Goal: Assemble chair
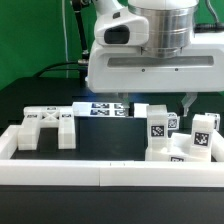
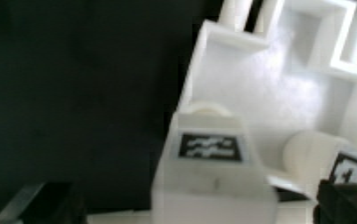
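No words, brands or numbers can be read. The only signs are black-and-white square tags, on the chair blocks, the slotted piece and the marker board. The wrist view shows two, blurred, on white chair pieces.

robotics lab test bench: black tabletop fenced by white border rails, fixed marker board, green backdrop, panda arm overhead.

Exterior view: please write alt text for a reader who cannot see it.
A large white robot arm hangs over a dark table with white tagged chair parts: a slotted piece at the exterior view's left, blocks at its right. White rails border the front.
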{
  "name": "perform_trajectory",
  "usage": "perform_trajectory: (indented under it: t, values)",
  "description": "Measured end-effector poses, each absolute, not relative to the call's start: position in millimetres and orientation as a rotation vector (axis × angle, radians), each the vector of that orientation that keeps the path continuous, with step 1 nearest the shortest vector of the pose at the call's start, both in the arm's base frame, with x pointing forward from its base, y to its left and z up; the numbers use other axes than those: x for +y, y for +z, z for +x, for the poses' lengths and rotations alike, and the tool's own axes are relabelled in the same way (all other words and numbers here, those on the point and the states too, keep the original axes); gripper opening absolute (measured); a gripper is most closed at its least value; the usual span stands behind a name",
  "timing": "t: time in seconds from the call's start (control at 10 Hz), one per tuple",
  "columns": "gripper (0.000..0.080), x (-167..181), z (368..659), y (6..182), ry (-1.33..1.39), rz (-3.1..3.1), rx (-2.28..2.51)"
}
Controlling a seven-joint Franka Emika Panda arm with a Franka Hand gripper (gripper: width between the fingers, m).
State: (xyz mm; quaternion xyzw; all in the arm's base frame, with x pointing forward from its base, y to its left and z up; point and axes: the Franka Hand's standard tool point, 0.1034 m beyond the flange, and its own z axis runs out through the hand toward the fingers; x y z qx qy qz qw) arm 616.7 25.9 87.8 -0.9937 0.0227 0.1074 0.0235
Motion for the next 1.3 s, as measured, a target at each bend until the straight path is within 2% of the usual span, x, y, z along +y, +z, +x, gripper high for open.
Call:
perform_trajectory:
  t: [0.4,0.5,0.6,0.7,1.0,1.3]
  values:
    - [0.0620,29.4,617.3,85.6,0.316,-3.079,0.072]
    - [0.0440,28.5,617.5,85.7,0.315,-3.079,0.074]
    - [0.0440,27.9,617.6,85.9,0.315,-3.079,0.075]
    - [0.0291,28.0,618.0,86.1,0.314,-3.080,0.096]
    - [0.0291,27.8,618.3,86.1,0.313,-3.082,0.194]
    - [0.0291,31.7,620.2,86.3,0.255,-3.065,0.603]
